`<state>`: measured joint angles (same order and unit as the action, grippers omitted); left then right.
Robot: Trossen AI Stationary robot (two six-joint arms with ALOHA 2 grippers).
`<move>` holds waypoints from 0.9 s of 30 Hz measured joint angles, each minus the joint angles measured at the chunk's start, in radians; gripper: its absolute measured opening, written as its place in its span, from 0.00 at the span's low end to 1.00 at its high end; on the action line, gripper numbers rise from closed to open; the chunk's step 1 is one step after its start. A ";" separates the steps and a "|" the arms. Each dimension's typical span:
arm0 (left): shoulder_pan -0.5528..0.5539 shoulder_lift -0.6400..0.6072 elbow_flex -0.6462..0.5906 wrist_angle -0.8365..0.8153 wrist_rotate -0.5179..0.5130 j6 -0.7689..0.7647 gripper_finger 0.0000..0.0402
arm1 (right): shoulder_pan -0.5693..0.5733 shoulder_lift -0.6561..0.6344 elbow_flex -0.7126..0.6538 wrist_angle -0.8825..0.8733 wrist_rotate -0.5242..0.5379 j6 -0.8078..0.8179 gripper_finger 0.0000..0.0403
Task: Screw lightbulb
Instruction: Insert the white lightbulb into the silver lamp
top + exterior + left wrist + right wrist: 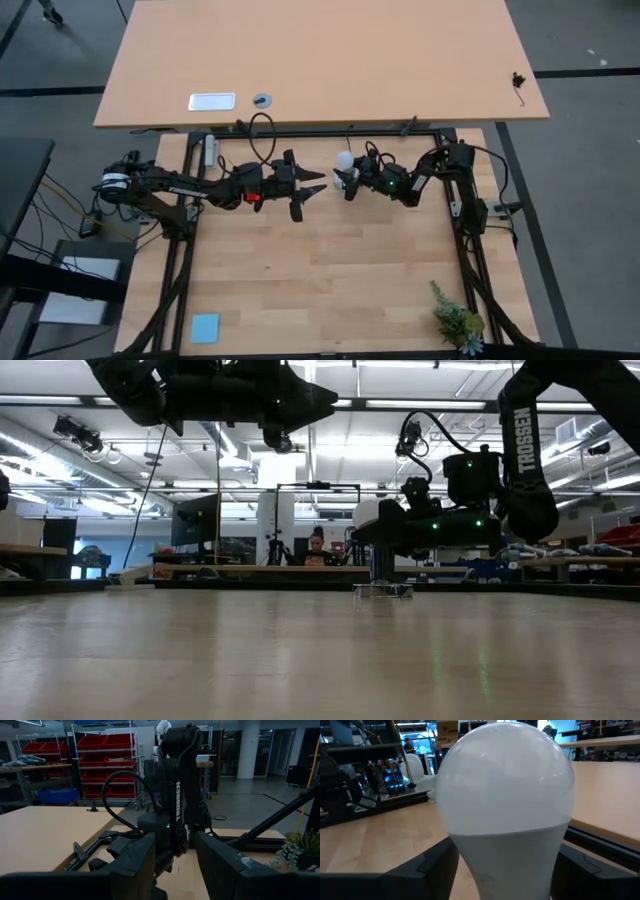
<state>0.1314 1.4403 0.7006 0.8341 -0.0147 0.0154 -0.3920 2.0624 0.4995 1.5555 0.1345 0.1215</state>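
Observation:
The white lightbulb (344,160) is at mid-table toward the far edge, between the fingers of my right gripper (347,181), which is opening around it. It fills the right wrist view (505,780), dome up. Its metal base is hidden. In the low view the bulb (366,514) is above a small silvery object (382,590) on the table. My left gripper (311,190) is open and empty, just left of the bulb and high above the table (290,405). Its fingers (135,865) point toward the right arm. My right gripper has the bulb's lower white body (510,855), below the dome, between its two fingers (432,865). The fingers come in level from the table's right. The bulb stands upright with its dome up. Whether its base rests on anything is hidden.
A small green plant (455,322) stands at the near right corner and a light blue square (204,327) lies at the near left. A black cord (262,132) loops at the far edge. A second, larger table (320,50) lies beyond.

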 joint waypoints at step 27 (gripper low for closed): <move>0.034 -0.001 0.000 -0.047 0.000 0.007 0.37 | 0.038 -0.423 -0.156 -0.277 0.004 -0.044 0.78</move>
<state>0.1658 1.4395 0.7006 0.7874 -0.0143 0.0224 -0.3536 1.6390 0.3440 1.2785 0.1383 0.0778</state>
